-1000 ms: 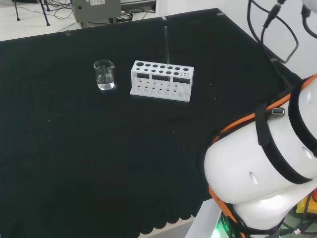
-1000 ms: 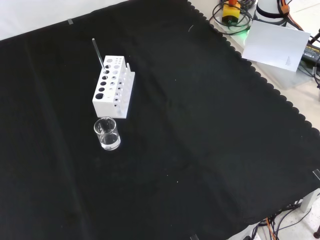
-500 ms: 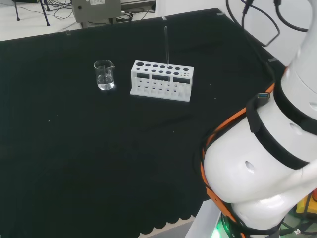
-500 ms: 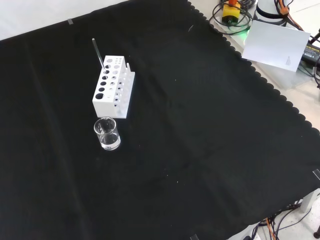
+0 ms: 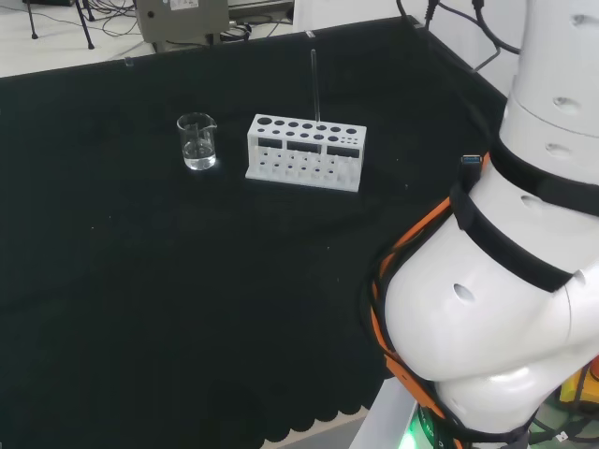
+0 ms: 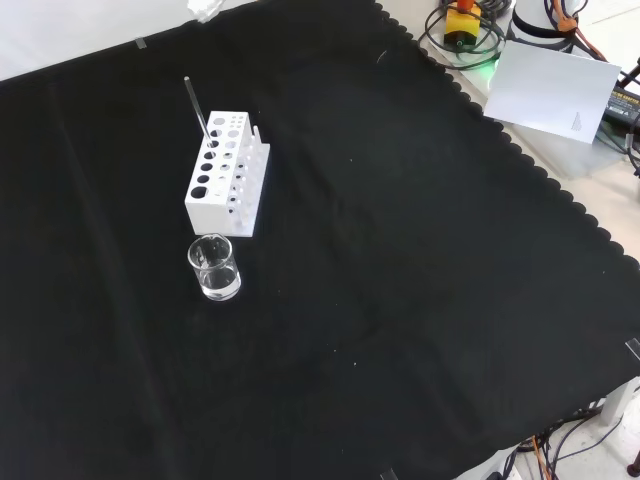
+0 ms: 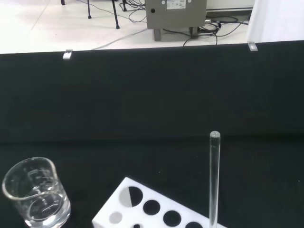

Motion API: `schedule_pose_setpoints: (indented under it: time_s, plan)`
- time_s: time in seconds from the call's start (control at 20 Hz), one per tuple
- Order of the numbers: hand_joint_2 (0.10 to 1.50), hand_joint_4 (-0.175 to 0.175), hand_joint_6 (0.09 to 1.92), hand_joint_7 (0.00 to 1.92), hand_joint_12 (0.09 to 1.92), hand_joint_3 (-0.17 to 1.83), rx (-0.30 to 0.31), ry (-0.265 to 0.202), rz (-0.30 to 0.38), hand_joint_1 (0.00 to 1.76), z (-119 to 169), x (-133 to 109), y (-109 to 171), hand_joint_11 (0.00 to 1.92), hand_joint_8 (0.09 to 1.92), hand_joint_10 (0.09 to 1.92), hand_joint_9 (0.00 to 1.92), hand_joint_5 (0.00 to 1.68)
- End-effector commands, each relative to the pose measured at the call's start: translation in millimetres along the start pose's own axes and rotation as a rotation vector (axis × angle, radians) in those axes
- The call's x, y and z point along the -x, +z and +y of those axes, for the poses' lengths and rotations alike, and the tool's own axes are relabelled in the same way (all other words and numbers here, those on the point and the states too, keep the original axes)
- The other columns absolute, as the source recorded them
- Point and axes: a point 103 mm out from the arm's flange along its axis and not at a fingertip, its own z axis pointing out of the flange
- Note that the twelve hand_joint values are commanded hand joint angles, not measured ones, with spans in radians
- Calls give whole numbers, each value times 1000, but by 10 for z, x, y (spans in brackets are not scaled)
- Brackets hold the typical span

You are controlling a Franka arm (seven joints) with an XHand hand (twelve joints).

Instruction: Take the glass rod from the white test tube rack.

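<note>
Standing upright in rack [image 5: 305, 152]: glass rod [image 5: 314, 86]; wrist view crops rack

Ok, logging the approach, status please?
Glass rod upright in white rack, untouched. Beaker stands apart beside the rack. Nothing touching the rod.

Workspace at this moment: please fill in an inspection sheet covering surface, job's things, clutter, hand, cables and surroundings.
Surface: black cloth covers the bench, scalloped edge toward the arm's base.
Job's things: glass rod stands upright in a hole of the white test tube rack, untouched.
Clutter: one clear beaker beside the rack, apart from it.
Hand: a white part at the front view's top edge, far from the rod; fingers cannot be judged.
Cables: black cables run by the arm's links.
Surroundings: grey box on the floor beyond the bench.
</note>
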Motion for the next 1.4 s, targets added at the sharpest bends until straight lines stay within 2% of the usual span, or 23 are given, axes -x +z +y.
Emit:
schedule_pose_setpoints:
  time_s: [0.05, 0.25, 0.65, 0.95, 1.3, 1.4]
  plan:
    - [982, -94, 87, 0, 1316, 270, 7, 2, -12, 450, 315, 135, 226, 0, 715, 865, 132, 138]
    - [977, -95, 87, 24, 1433, 284, 6, 19, -11, 451, 379, 249, 319, 18, 751, 893, 280, 144]
    - [964, -106, 87, 153, 1443, 310, -11, 49, -5, 460, 277, 474, 505, 155, 828, 901, 480, 180]
    - [959, -115, 87, 276, 1428, 321, -15, 52, -18, 463, 261, 504, 670, 214, 871, 900, 536, 239]
    - [952, -135, 89, 503, 1392, 340, -20, 41, -21, 478, 339, 566, 898, 382, 955, 932, 685, 400]
    - [950, -143, 147, 564, 1375, 347, -16, 35, -26, 485, 327, 551, 932, 459, 997, 965, 734, 440]
